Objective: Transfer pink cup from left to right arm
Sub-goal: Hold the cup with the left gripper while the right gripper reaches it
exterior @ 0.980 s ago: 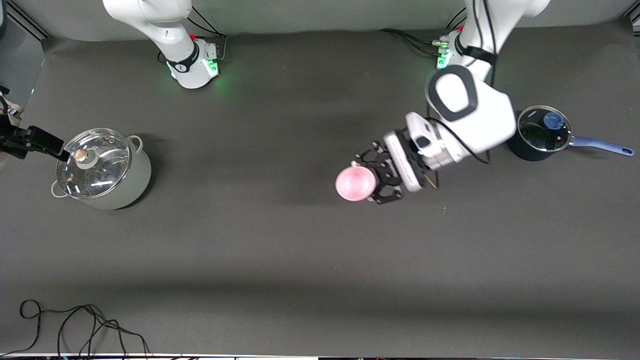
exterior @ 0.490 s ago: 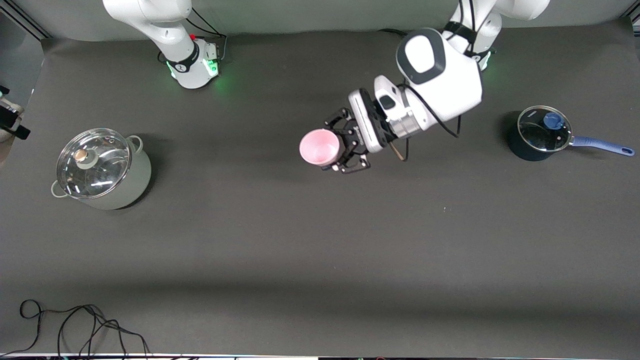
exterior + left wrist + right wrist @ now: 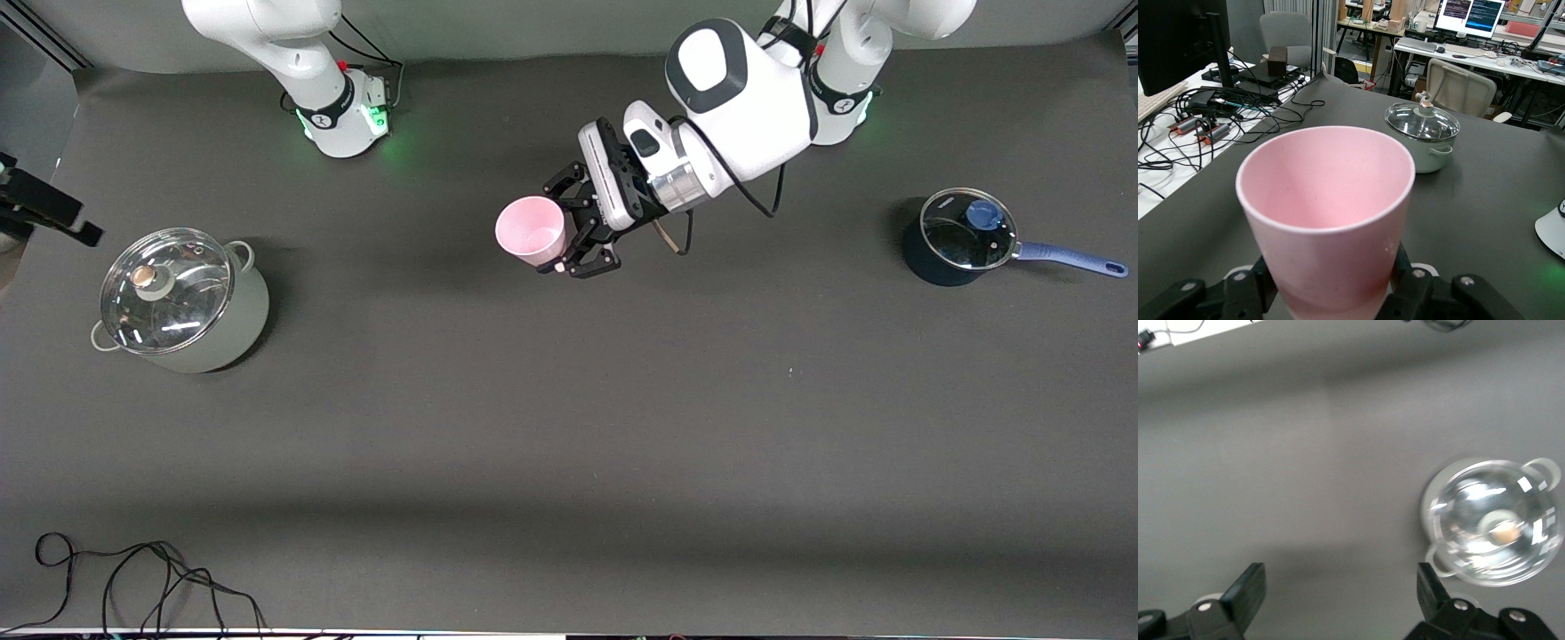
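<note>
So we've got the pink cup (image 3: 531, 230) up off the worktop (image 3: 569, 427), sitting upper middle of the front frame, held mouth up with the left gripper (image 3: 580, 222) fingers clamped on its base. The pickup half looks done. The handover isn't: the right gripper (image 3: 1338, 603) hangs way off at the left edge, fingers spread wide with nothing between them, looking down beside the lidded steel pot (image 3: 180, 300). We'd say the two arms haven't met yet.
</note>
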You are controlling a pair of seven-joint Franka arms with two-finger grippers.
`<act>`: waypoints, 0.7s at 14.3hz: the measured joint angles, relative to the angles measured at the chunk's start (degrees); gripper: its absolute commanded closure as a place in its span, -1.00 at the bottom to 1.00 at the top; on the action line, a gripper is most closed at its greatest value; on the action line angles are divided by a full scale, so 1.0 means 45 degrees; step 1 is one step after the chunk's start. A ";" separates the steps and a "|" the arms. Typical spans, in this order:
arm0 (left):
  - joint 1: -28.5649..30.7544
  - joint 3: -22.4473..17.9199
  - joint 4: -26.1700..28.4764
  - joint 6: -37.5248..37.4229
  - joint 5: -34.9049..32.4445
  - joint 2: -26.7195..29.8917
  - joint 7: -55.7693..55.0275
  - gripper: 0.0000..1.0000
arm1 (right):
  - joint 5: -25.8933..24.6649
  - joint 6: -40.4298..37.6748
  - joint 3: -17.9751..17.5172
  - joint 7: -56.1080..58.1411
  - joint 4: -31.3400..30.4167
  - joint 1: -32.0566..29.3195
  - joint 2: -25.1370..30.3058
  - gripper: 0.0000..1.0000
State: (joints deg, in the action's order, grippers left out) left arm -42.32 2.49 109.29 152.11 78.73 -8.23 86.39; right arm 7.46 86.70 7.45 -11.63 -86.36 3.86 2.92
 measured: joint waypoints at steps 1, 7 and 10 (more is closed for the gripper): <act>-0.0010 -0.0001 -0.0007 0.0040 -0.0003 0.0000 0.0001 0.00 | 0.0143 -0.0024 -0.0032 -0.1053 0.0026 0.0341 0.0002 -0.99; -0.0025 -0.0018 -0.0025 0.0094 -0.0007 0.0001 0.0004 0.00 | 0.0261 -0.0690 -0.0093 -0.4894 0.0604 0.1875 0.0096 -0.99; -0.0029 -0.0037 -0.0033 0.0096 -0.0009 0.0001 0.0011 0.00 | 0.0452 -0.1000 -0.0622 -0.8344 0.1240 0.2917 0.0192 -0.99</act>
State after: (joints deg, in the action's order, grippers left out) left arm -42.46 2.33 109.14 152.55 78.69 -8.23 86.44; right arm 9.49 82.20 4.65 -49.18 -80.78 16.99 3.78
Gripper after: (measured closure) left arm 0.335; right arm 0.000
